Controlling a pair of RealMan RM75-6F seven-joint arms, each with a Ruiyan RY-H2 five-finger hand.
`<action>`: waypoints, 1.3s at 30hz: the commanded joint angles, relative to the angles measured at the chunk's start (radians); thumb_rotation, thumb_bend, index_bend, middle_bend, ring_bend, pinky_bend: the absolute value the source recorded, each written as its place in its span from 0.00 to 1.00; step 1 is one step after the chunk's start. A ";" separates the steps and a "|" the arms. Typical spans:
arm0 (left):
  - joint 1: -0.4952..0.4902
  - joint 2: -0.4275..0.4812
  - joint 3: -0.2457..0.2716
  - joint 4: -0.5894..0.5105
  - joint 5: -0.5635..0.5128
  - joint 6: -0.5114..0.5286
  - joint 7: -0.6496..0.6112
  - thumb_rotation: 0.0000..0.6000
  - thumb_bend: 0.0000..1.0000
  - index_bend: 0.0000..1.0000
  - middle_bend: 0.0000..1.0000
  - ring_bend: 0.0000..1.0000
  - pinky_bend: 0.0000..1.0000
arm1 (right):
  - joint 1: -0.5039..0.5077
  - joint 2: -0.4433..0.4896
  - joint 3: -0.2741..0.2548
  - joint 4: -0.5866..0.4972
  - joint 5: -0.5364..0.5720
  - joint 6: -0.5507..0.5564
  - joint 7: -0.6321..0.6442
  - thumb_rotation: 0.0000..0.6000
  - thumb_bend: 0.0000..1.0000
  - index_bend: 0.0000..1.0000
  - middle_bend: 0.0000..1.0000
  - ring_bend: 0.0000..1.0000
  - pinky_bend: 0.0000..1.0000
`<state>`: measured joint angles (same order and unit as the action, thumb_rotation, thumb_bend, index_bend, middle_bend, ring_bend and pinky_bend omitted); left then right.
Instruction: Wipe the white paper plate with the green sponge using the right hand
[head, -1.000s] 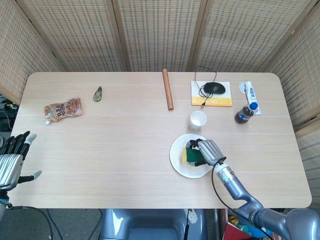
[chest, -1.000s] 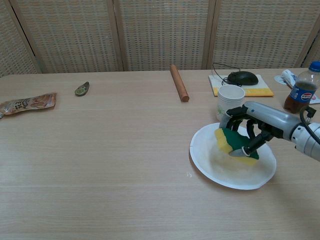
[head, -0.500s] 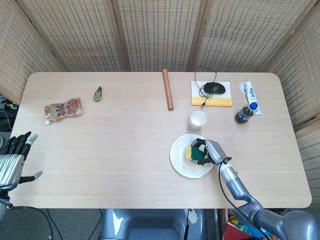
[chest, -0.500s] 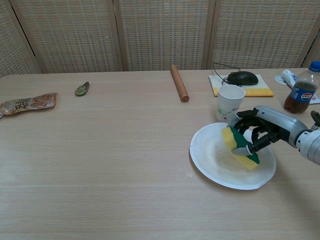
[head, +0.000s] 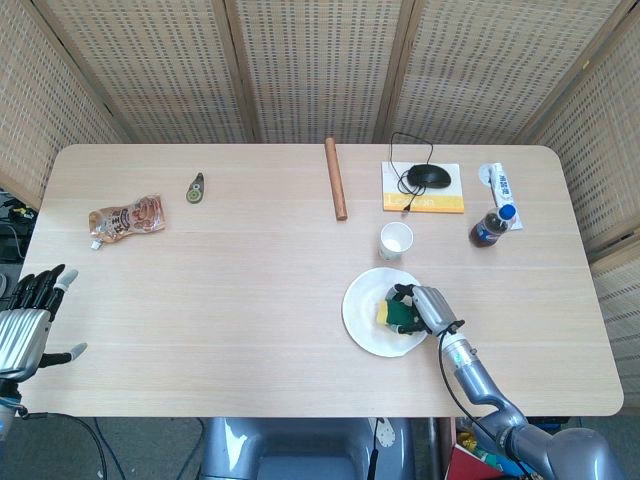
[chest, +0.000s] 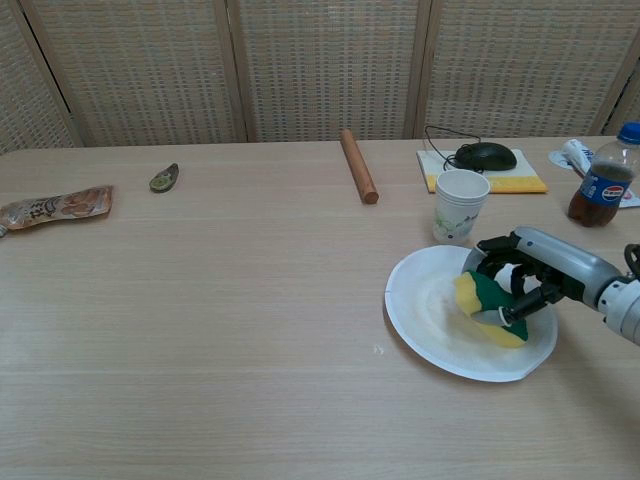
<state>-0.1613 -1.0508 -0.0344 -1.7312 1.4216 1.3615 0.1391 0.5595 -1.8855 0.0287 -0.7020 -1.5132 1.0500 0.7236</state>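
Sponge and plate slid right since a second ago; right hand (chest: 525, 283) grips green sponge (chest: 487, 303) on white paper plate (chest: 430, 318), wiping underway, left hand (head: 27, 318) idle and open lower left.

Both views are bright and evenly lit, with soft, diffuse light and no hard glare on the table (chest: 220, 300). Shadows are faint: a thin dark rim lies under the white paper plate (chest: 430, 345) just below the right hand (chest: 530, 275). Focus is sharp around that hand. In the head view the table edges bow slightly toward the frame corners.
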 joint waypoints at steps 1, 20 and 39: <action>0.001 0.001 0.001 -0.001 0.002 0.001 -0.002 1.00 0.00 0.00 0.00 0.00 0.00 | -0.004 -0.017 -0.011 0.027 -0.012 0.006 0.017 1.00 0.21 0.50 0.51 0.40 0.63; 0.000 0.006 0.006 -0.003 0.010 -0.002 -0.013 1.00 0.00 0.00 0.00 0.00 0.00 | 0.018 -0.039 0.001 0.083 -0.062 0.124 0.028 1.00 0.25 0.51 0.51 0.40 0.63; 0.001 0.009 0.007 -0.003 0.012 0.000 -0.021 1.00 0.00 0.00 0.00 0.00 0.00 | 0.013 -0.086 -0.023 0.180 -0.051 0.044 0.032 1.00 0.26 0.51 0.51 0.40 0.63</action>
<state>-0.1605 -1.0416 -0.0273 -1.7345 1.4339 1.3611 0.1179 0.5732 -1.9699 0.0080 -0.5252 -1.5620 1.0934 0.7537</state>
